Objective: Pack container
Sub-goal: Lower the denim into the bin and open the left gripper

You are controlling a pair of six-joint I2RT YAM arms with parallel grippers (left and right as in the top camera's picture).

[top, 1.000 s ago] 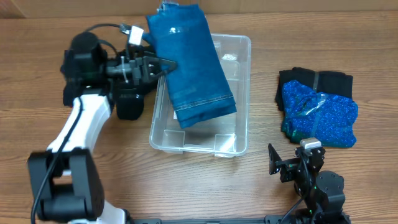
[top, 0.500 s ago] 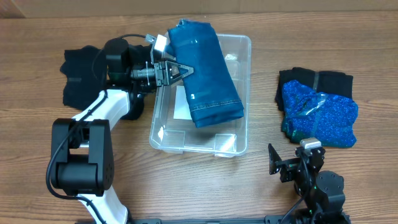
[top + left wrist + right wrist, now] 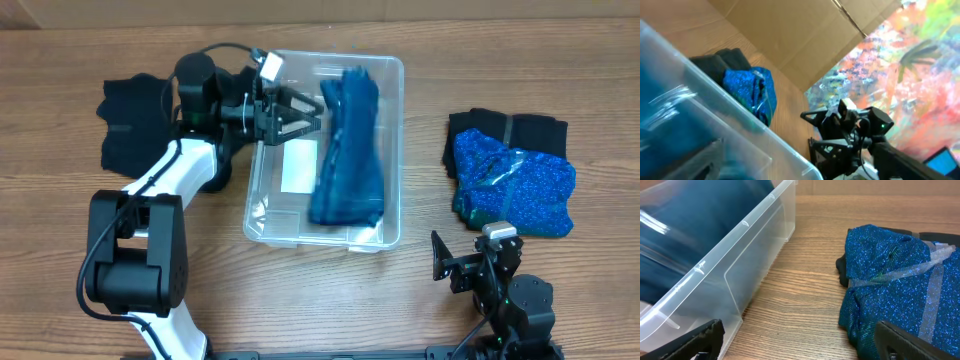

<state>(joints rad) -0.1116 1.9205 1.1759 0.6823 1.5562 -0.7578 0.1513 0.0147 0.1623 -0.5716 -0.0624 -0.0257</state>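
The container (image 3: 290, 215) is a clear plastic bin in the middle of the table, with a white label (image 3: 297, 166) on its bottom. Folded blue jeans (image 3: 350, 150) lie inside it along the right half, with nothing gripping them. My left gripper (image 3: 316, 112) is open over the bin's upper left part, just left of the jeans. In the left wrist view the bin's wall (image 3: 755, 145) fills the lower left, and the jeans (image 3: 660, 130) are a blur behind it. My right gripper (image 3: 800, 347) is open above bare wood, between the container (image 3: 740, 260) and a sparkly blue garment (image 3: 900, 280).
A black garment (image 3: 130, 125) lies left of the bin, under my left arm. The sparkly blue garment (image 3: 515, 185) rests on a black one (image 3: 505, 128) at the right. Beyond the table's far edge is cardboard (image 3: 790, 35).
My left gripper opened and let go of the jeans, which dropped from above the bin into its right half. The left arm swung further over the bin. The right arm stayed still.
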